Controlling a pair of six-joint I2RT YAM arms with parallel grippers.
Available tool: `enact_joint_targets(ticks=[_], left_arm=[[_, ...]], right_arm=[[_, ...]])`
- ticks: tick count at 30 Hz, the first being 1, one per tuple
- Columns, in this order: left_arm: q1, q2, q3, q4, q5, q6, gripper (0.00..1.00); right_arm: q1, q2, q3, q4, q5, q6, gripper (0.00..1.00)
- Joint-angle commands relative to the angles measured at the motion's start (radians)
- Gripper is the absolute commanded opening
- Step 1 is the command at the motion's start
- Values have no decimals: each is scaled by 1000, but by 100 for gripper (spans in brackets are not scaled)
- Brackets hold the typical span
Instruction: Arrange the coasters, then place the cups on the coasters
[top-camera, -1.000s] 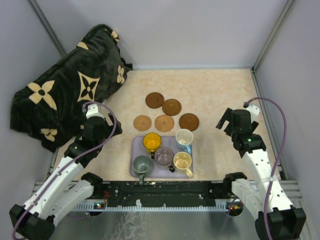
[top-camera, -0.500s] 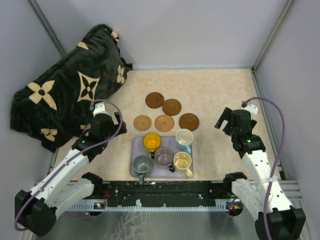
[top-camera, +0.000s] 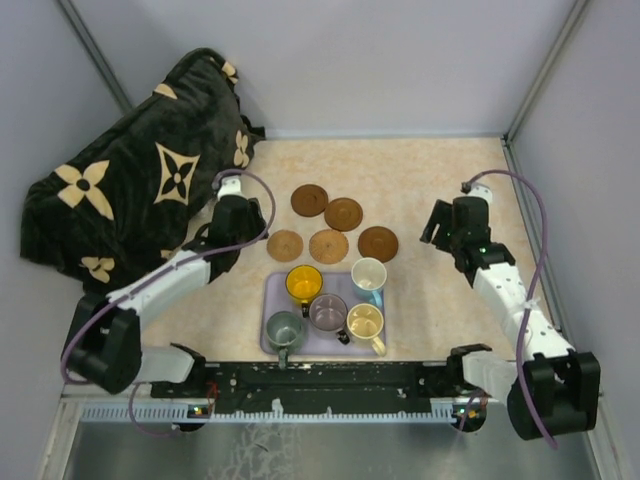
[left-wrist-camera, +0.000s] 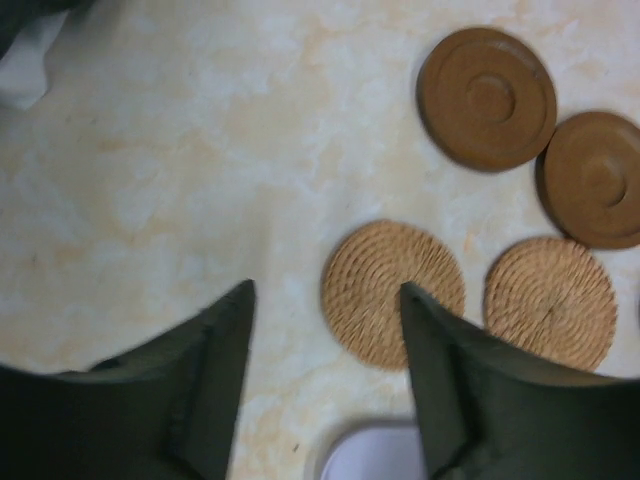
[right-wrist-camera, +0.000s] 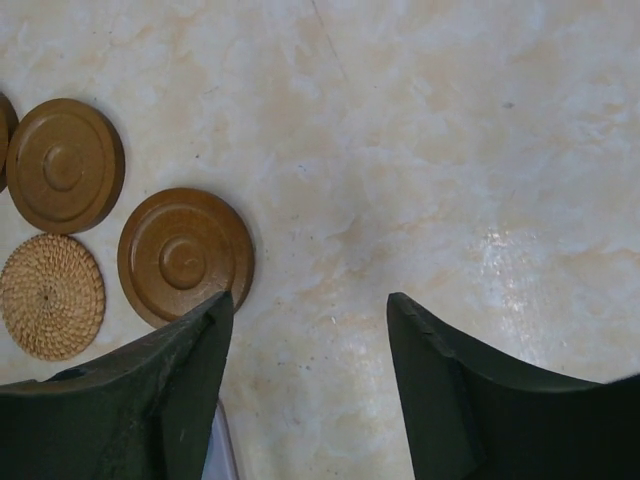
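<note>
Left arm stretched forward and rightward from base. Left end effector (left-wrist-camera: 325, 290) poised over tabletop (left-wrist-camera: 150, 150), just beside left tan coaster (left-wrist-camera: 393, 290); fingers spread, nothing between them.

Right arm reached forward, wrist turned inward. Right end effector (right-wrist-camera: 308, 297) near rightmost dark coaster (right-wrist-camera: 185, 257); fingers spread, empty.

Five coasters (top-camera: 329, 245) lay clustered beyond lavender tray (top-camera: 270, 300). Five cups (top-camera: 328, 312) stood in tray.

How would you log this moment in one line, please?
left gripper: open, empty, by tan coaster | right gripper: open, empty, by dark coaster | cups: all five on tray
</note>
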Motion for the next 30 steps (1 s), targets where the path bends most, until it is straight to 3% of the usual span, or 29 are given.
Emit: enact_joint_targets(ticks=[1, 3, 9, 11, 12, 17, 21, 30], left_arm=[[12, 165, 141, 136, 67, 71, 35], [24, 248, 210, 146, 108, 80, 3], [45, 470, 429, 134, 207, 150, 0], [46, 534, 482, 123, 207, 165, 0], [46, 558, 504, 122, 210, 173, 1], [50, 677, 620, 115, 259, 217, 7], [51, 762, 730, 52, 321, 234, 0], [51, 833, 804, -12, 402, 266, 0]], right_arm=[[0, 63, 70, 112, -73, -52, 61], [5, 99, 77, 129, -92, -58, 56], [22, 195, 101, 163, -149, -81, 36], [37, 224, 108, 177, -155, -85, 3], [48, 237, 108, 188, -150, -86, 0], [104, 308, 140, 210, -126, -92, 0], [133, 378, 185, 213, -139, -86, 0], [145, 453, 190, 240, -218, -51, 0]])
